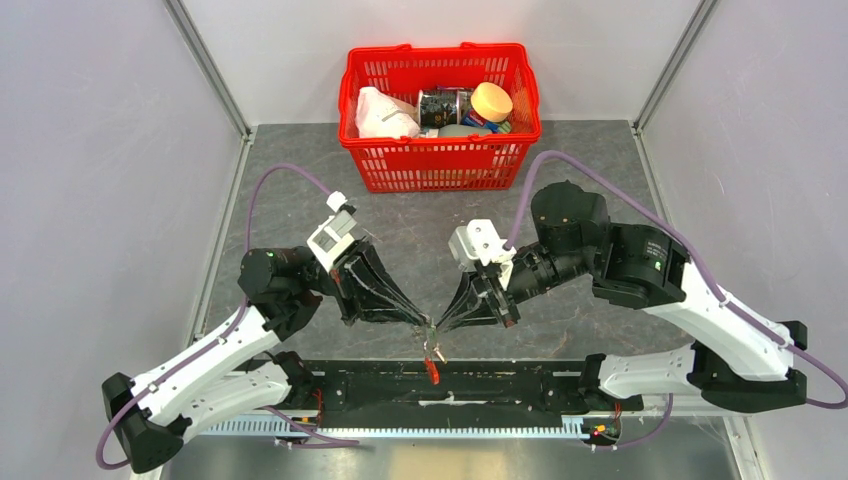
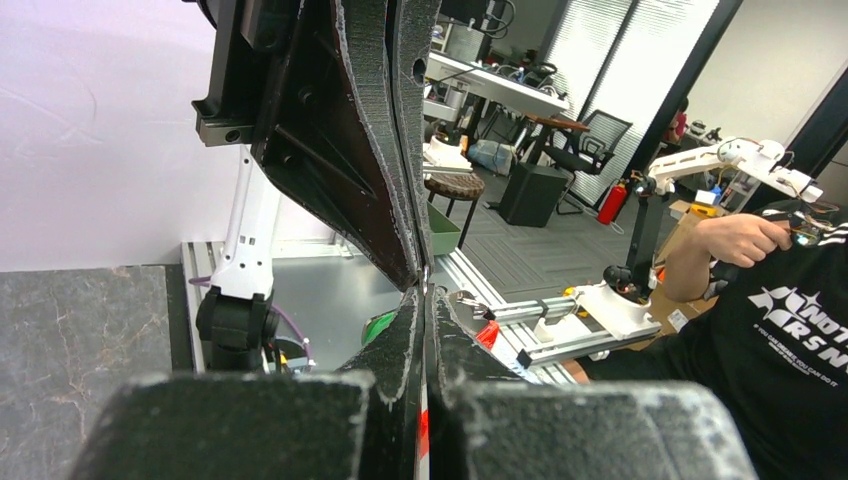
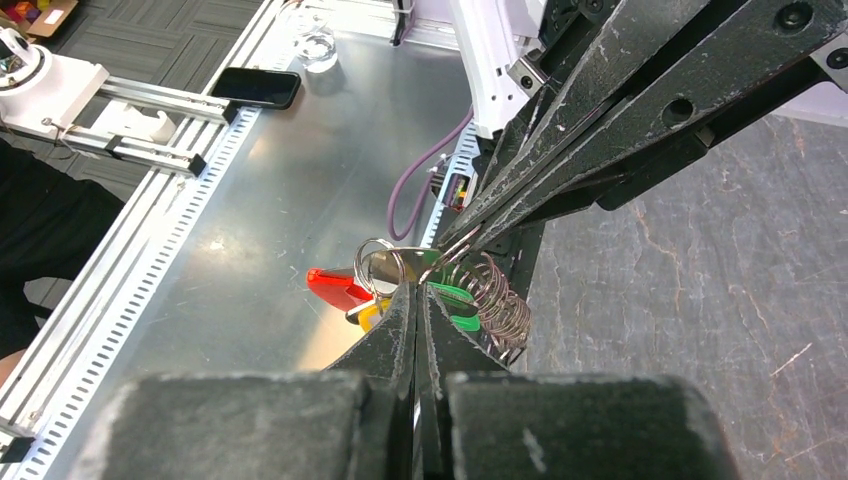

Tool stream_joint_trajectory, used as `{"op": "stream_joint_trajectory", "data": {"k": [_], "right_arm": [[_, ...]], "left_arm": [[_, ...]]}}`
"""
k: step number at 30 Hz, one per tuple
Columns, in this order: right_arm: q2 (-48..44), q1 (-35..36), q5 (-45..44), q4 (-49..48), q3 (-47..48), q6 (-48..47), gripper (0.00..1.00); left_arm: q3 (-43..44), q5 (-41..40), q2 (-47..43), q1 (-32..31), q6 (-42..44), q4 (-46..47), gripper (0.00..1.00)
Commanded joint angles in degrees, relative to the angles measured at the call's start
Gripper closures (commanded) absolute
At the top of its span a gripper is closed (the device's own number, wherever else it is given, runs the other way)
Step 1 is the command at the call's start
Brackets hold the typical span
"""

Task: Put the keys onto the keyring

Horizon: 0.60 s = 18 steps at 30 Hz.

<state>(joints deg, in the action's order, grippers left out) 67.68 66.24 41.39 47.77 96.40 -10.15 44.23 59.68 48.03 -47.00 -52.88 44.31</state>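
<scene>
Grey stone-look table (image 1: 300,200) underneath, red mesh basket (image 1: 440,165) at back. Arms held high, angled inward, nose to nose above the near edge, probably to brace ring against key. Left gripper (image 1: 421,321) pinched shut on the keyring (image 3: 335,285); right gripper (image 1: 441,321) clamped on a silvery key (image 3: 395,265) beside the green-headed key (image 3: 458,297).
</scene>
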Motion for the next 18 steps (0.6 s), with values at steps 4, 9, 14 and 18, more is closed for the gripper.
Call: {"op": "stream_joint_trajectory", "data": {"k": [4,9,14,18], "right_arm": [[-3.11,0.12,-1.54,-2.33,-0.41,0.57,0.84],[-6.63,0.11,-7.93,-6.91,-2.48,5.52,0.59],[-8.0,0.08,-15.27,-13.95,-4.48,16.2,0.53],[-7.05,0.1,-20.03,-17.39,-5.66,23.51,0.56]], "left_arm": [[0.95,-4.52,0.26,-0.03,-2.88,5.69,0.98],[0.95,-4.79,-0.06,-0.09,-2.87,5.78,0.98],[0.9,-5.43,-0.35,-0.08,-2.75,5.87,0.98],[0.55,-6.5,-0.74,-0.1,-2.4,5.94,0.98]]}}
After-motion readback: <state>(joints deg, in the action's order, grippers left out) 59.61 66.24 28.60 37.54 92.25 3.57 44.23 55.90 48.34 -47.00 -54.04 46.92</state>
